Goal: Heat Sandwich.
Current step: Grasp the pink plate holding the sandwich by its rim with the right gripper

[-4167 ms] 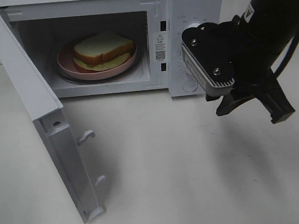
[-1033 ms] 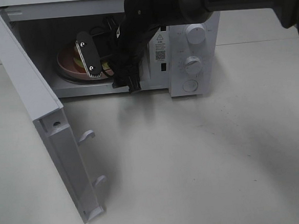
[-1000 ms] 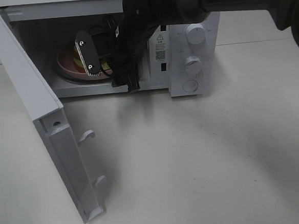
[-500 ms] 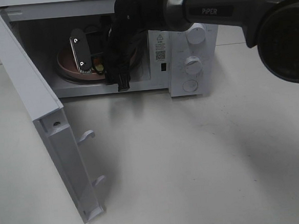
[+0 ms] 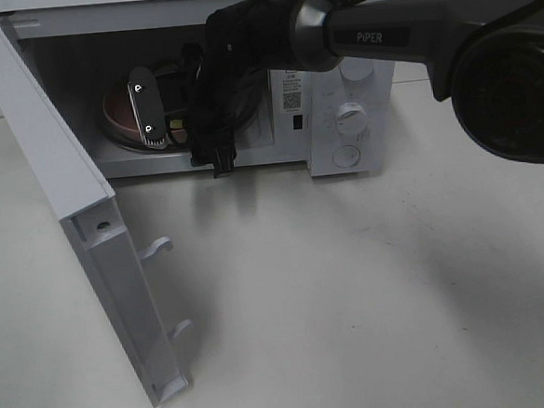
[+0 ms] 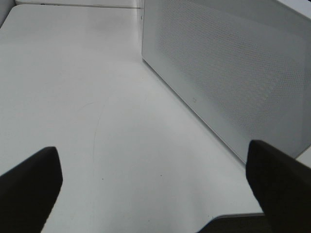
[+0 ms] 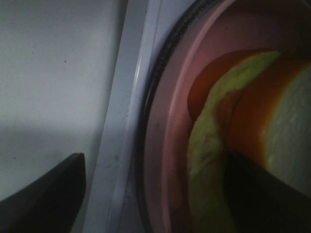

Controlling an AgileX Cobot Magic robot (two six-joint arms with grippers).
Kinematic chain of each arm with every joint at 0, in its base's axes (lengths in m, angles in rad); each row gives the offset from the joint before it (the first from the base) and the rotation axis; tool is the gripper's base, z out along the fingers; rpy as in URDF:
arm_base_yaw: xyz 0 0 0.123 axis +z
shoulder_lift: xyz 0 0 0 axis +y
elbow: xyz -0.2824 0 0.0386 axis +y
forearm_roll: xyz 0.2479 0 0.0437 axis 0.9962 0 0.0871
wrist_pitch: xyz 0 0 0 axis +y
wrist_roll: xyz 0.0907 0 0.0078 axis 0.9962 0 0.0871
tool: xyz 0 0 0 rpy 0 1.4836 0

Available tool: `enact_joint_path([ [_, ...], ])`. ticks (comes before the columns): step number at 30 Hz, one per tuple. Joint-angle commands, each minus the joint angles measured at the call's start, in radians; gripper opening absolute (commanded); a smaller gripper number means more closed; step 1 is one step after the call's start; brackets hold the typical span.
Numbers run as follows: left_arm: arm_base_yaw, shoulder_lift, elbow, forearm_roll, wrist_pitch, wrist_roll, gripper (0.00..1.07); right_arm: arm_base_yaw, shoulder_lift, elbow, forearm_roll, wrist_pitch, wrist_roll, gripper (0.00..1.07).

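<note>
Pink plate (image 7: pixel 167 145) bears one sandwich (image 7: pixel 243 141); both arms' jaws released.

The sandwich (image 7: pixel 252 121), with green lettuce and tan crust showing, is lying on the pink plate (image 7: pixel 165 145) inside my microwave (image 5: pixel 356 77).

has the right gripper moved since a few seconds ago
Yes. The right gripper was already in the microwave's open cavity, at the pink plate; now it has shifted slightly further left.
</note>
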Motion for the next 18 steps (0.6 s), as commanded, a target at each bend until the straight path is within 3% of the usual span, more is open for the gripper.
enact_joint_path([
  [1, 0.001, -0.006, 0.003, -0.009, -0.013, 0.001, 0.97, 0.009, 0.0, -0.004, 0.001, 0.006, 0.014, 0.76],
  [18, 0.001, -0.006, 0.003, -0.009, -0.013, 0.001, 0.97, 0.009, 0.019, -0.004, 0.002, -0.013, 0.053, 0.75],
])
